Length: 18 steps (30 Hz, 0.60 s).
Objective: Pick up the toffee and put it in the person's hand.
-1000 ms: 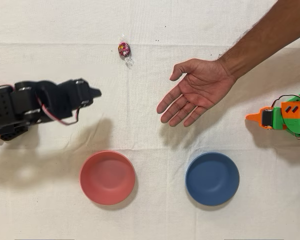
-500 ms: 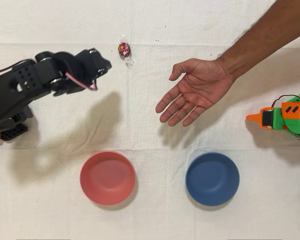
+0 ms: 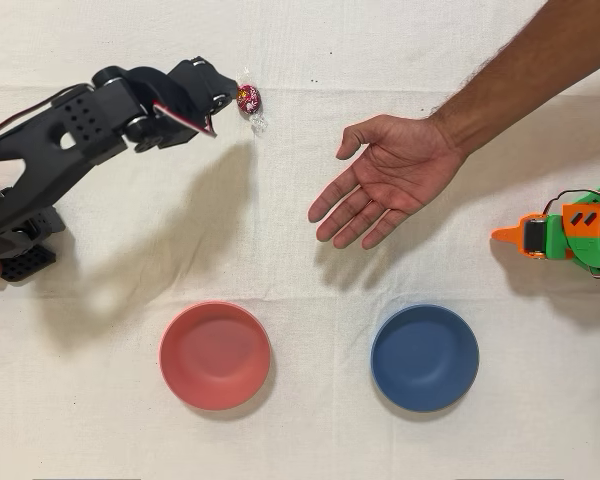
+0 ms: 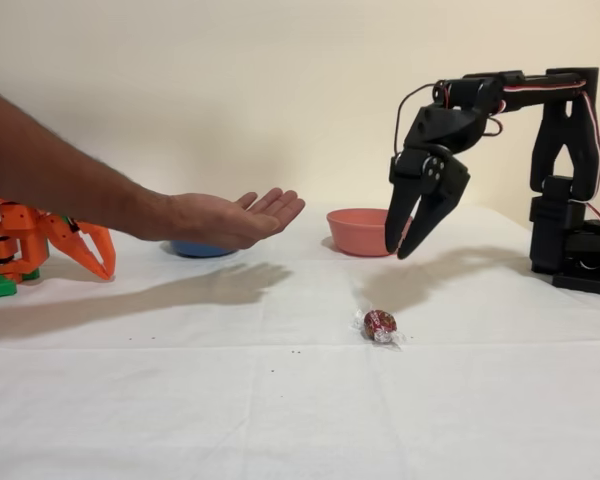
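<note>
We're on the approach here, the pick not yet made. The toffee (image 4: 380,324) lies on the white cloth (image 4: 180,400), untouched, and in the overhead view it sits toward the top of the frame, left of the person's hand (image 3: 385,180). Our gripper (image 4: 405,247) hangs above the cloth with its two fingers pointing down and parted a little, nothing between them. From above, its tip (image 3: 220,98) looks to be just beside the toffee, on its left; the side view shows it's well clear in height, the candy lying lower and nearer the camera. The hand waits palm up, fingers spread, held off the cloth. The pink bowl (image 3: 215,355) and blue bowl (image 3: 424,357) sit aside, and the orange arm (image 3: 565,232) is idle. Next, we judge, we need to shift across until the fingers straddle the candy, then drop and close. It's a small target with slippery twisted ends, so we want the pinch on the body.
</note>
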Each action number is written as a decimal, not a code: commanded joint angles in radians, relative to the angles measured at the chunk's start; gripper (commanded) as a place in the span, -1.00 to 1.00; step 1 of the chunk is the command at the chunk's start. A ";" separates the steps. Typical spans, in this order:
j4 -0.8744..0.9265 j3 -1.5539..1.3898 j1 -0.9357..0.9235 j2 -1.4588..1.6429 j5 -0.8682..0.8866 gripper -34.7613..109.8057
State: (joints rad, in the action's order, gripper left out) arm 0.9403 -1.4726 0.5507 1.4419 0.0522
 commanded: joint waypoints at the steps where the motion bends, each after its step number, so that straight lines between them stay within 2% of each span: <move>1: -0.035 0.032 0.021 0.005 -0.014 -0.38; 18: -0.087 -0.081 0.020 -0.011 -0.040 -0.20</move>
State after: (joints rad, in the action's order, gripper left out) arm 0.8468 -1.5478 0.5507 1.3744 0.0046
